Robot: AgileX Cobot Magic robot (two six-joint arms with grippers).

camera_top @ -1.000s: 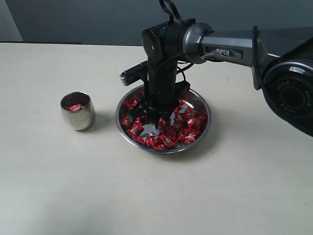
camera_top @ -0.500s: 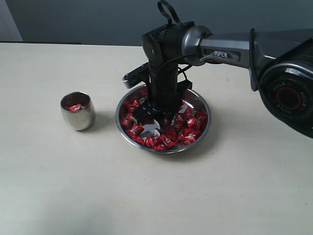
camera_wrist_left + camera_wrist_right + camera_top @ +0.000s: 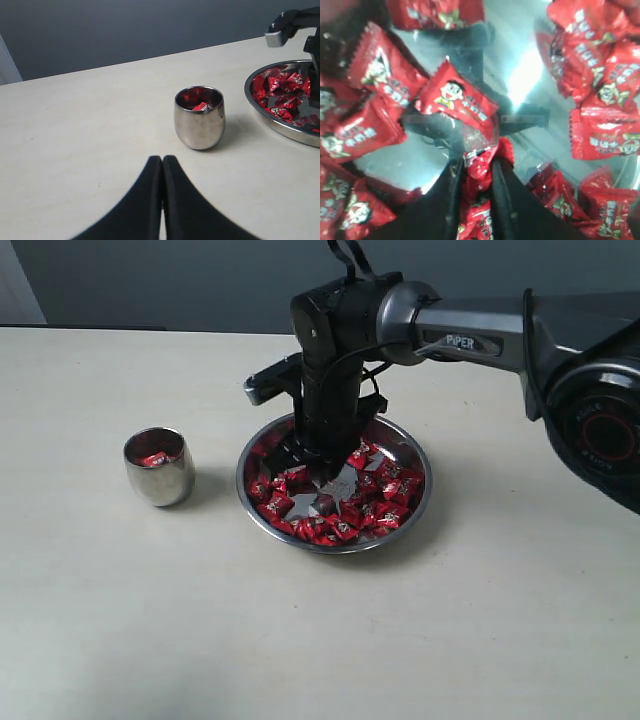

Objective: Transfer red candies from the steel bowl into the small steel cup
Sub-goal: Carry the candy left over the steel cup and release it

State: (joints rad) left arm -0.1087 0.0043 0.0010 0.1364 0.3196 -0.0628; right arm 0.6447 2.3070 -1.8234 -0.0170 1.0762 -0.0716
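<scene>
Narrowed from a second ago, right claw (image 3: 476, 172) now pinches what looks like one red candy (image 3: 481, 159) in the steel bowl (image 3: 335, 548), grasp made, next lift and carry to the small steel cup (image 3: 160, 478).

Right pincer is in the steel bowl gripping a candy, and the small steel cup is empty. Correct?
No. The small steel cup is not empty: the left wrist view shows a red candy inside it. The rest stands: the right pincer is in the steel bowl gripping a wrapped candy.
</scene>
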